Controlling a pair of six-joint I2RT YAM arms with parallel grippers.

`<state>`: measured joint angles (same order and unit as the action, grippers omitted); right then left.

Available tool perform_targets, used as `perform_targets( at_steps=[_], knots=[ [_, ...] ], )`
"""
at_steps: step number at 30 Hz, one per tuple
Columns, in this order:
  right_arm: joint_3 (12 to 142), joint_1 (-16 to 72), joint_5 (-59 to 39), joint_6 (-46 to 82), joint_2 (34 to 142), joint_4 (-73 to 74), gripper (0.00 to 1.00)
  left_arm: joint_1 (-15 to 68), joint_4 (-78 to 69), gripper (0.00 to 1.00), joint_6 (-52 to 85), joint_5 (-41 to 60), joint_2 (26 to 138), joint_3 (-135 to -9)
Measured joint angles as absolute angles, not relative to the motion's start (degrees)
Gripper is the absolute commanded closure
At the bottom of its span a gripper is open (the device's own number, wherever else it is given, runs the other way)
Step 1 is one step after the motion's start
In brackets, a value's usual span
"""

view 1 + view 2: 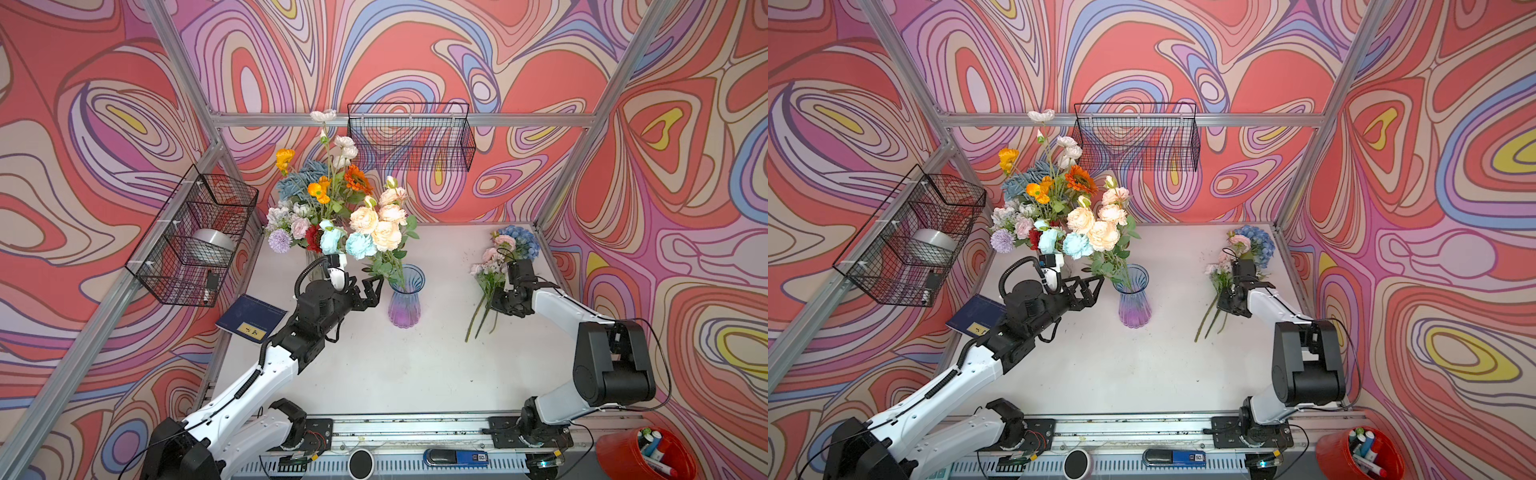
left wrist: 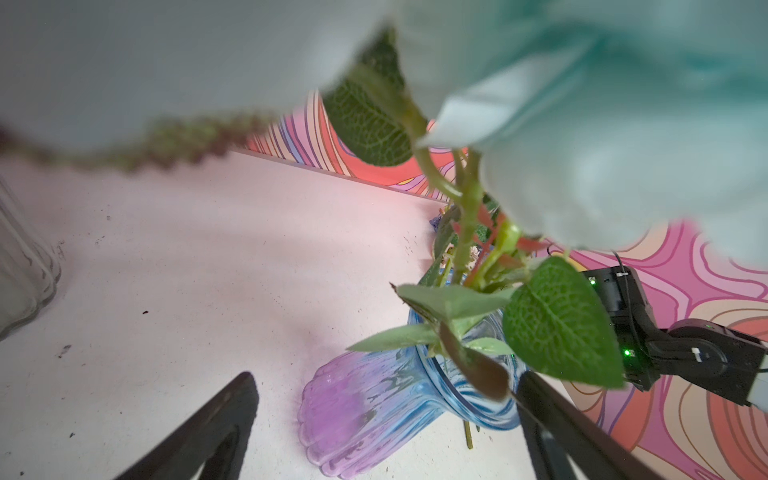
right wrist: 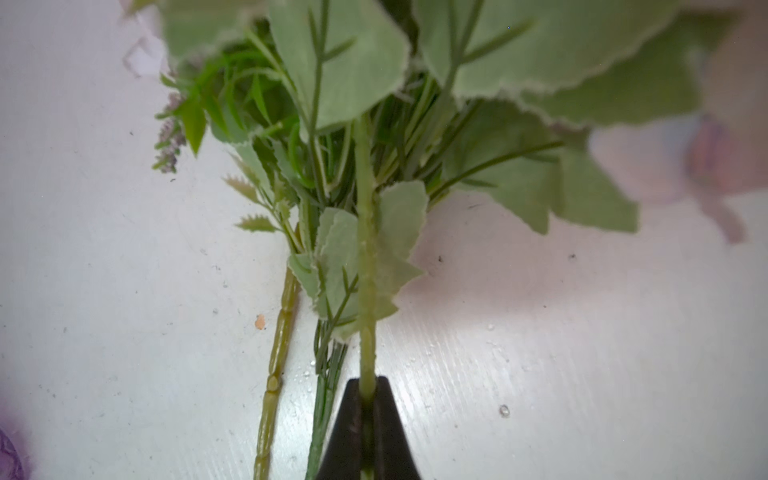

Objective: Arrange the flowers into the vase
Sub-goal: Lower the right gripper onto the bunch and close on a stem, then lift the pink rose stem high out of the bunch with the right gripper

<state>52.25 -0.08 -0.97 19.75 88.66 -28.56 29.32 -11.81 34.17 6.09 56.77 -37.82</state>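
A blue and purple glass vase [image 1: 406,296] [image 1: 1133,297] [image 2: 374,407] stands mid-table and holds peach and pale blue flowers [image 1: 380,226]. My left gripper [image 1: 374,293] [image 1: 1094,291] [image 2: 386,378] is open just left of the vase, level with its neck, with nothing held. More flowers [image 1: 498,257] [image 1: 1229,257], pink and blue, lie on the table at the right. My right gripper [image 1: 497,306] [image 1: 1225,305] [image 3: 368,384] is shut on one pale green stem [image 3: 365,249] of that pile, low over the table. Two other stems [image 3: 274,374] lie beside it.
A big mixed bouquet [image 1: 320,195] stands in a clear vase [image 2: 20,270] at the back left. Wire baskets hang on the left wall [image 1: 195,237] and back wall [image 1: 411,137]. A blue notebook [image 1: 249,318] lies at the table's left edge, and a red cup [image 1: 646,455] sits at the front right.
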Motion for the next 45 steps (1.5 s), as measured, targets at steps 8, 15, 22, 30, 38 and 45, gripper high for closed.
perform_targets(
  at_steps=[8,15,22,30,38,45],
  knots=[
    [52.0,-0.1,0.7,18.4,82.0,-26.4,1.00,29.3,-12.3,0.00,34.2,6.1,57.7,-37.8],
    [51.7,-0.1,-1.9,16.8,74.4,-21.0,1.00,29.6,-12.9,0.00,34.2,6.1,58.7,-37.8],
    [47.5,0.0,-7.6,16.9,66.9,-13.3,1.00,29.6,-13.6,0.00,34.2,6.1,58.9,-37.8],
    [44.9,0.1,-11.3,21.5,57.5,-4.4,1.00,29.6,-13.5,0.00,34.1,5.4,58.7,-37.8],
    [45.2,0.6,-15.4,25.3,53.5,8.9,1.00,29.6,-13.6,0.00,34.5,4.2,58.3,-37.8],
    [51.7,11.6,-17.5,23.3,58.6,16.6,1.00,29.6,-13.5,0.00,35.3,3.5,57.3,-37.4]
  ],
)
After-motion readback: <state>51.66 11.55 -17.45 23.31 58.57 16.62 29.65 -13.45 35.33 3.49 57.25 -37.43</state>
